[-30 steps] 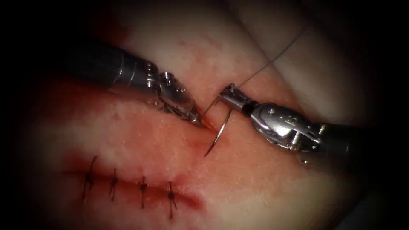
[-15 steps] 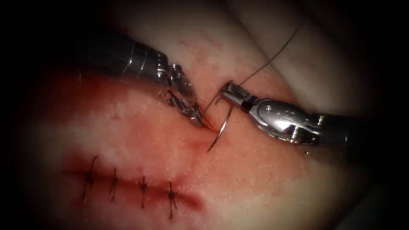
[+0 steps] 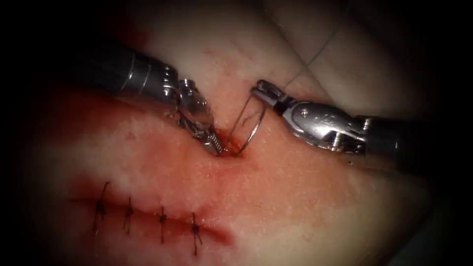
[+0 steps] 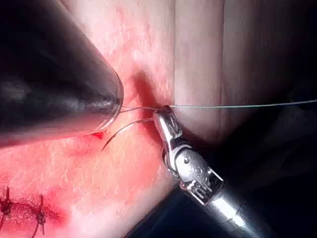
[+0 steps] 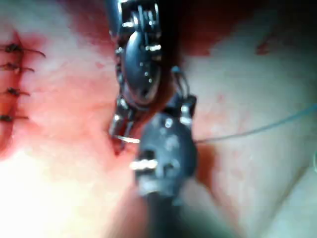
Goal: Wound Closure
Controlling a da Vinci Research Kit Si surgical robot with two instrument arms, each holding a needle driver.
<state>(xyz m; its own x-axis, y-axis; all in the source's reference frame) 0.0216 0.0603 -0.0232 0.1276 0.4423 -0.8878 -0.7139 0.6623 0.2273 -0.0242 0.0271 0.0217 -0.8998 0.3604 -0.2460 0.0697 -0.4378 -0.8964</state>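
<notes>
My right tool [image 3: 261,91] comes in from the right, shut on the curved needle [image 3: 253,130] near its tail end. The needle arcs down and left, and its tip touches the tissue [image 3: 295,197] in the red groove between the tools; I cannot tell whether it has gone in. My left tool [image 3: 218,147] presses its open jaws onto the tissue just left of the tip, one ribbed jaw face showing. Thread [image 3: 315,54] runs from the tail up and to the right. The left wrist view shows the right tool [image 4: 163,116] gripping the needle [image 4: 124,130], with the thread [image 4: 237,105] stretched out straight.
Several dark stitches [image 3: 161,216] close the cut at the lower left, and red fluid stains the tissue around them. The stitches [image 5: 12,69] and the left tool's jaws [image 5: 121,131] on reddened tissue show in the right wrist view. A loose strand of thread [image 3: 239,120] hangs between the tools.
The right tool rose and turned, swinging the needle's tip left and up onto the tissue beside the left tool. The left tool shifted down and left, its tips now pressed on the tissue.
</notes>
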